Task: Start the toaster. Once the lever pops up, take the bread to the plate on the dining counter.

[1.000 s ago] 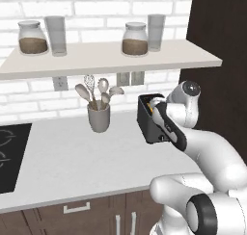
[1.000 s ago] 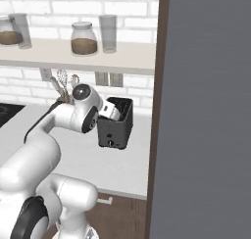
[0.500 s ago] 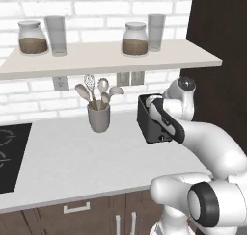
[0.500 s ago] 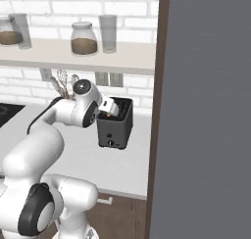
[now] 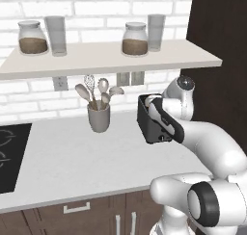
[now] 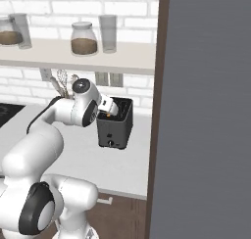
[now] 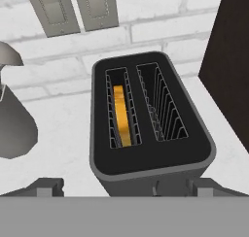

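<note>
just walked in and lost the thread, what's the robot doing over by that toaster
The white Franka arm has its gripper over the top of the small boxy black toaster, which stands on the white worktop beside a grey cup of utensils. In the hand view, a thin yellow-orange bread slice sits low in the toaster's left slot; the right slot is empty. The gripper holds nothing, with its finger tips spread wide apart.
</note>
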### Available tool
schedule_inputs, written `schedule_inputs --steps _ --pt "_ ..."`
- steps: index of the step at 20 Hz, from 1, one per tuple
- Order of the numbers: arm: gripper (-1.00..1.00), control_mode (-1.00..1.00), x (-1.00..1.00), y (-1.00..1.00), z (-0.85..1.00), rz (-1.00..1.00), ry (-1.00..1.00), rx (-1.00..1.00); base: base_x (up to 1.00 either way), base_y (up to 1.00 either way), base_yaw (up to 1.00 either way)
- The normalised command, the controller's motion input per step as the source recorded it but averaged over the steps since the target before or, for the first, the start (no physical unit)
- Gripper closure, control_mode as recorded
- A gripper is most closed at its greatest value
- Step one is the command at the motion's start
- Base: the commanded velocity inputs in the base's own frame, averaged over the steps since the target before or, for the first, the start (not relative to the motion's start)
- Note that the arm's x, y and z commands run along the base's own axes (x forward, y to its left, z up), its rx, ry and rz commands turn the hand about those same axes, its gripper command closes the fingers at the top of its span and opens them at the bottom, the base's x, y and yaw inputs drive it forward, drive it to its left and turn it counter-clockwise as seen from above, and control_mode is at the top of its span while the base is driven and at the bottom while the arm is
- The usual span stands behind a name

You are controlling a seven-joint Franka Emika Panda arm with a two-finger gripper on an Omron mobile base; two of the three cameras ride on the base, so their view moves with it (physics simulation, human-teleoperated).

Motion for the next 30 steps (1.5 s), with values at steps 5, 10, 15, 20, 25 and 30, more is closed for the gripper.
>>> schedule_inputs --steps 5,10,15,20,25,30 --pt "-1.0 -1.0 0.0 0.0 0.0 0.0 0.0 0.0 0.0 0.0 0.0" --pt "-1.0 -1.0 0.0 0.0 0.0 0.0 0.0 0.0 0.0 0.0 0.0" --pt "-1.0 -1.0 0.0 0.0 0.0 0.0 0.0 0.0 0.0 0.0 0.0" --pt "-1.0 -1.0 0.0 0.0 0.0 0.0 0.0 0.0 0.0 0.0 0.0" --pt "-1.0 -1.0 0.0 0.0 0.0 0.0 0.0 0.0 0.0 0.0 0.0" --pt "-1.0 -1.0 0.0 0.0 0.0 0.0 0.0 0.0 0.0 0.0 0.0"
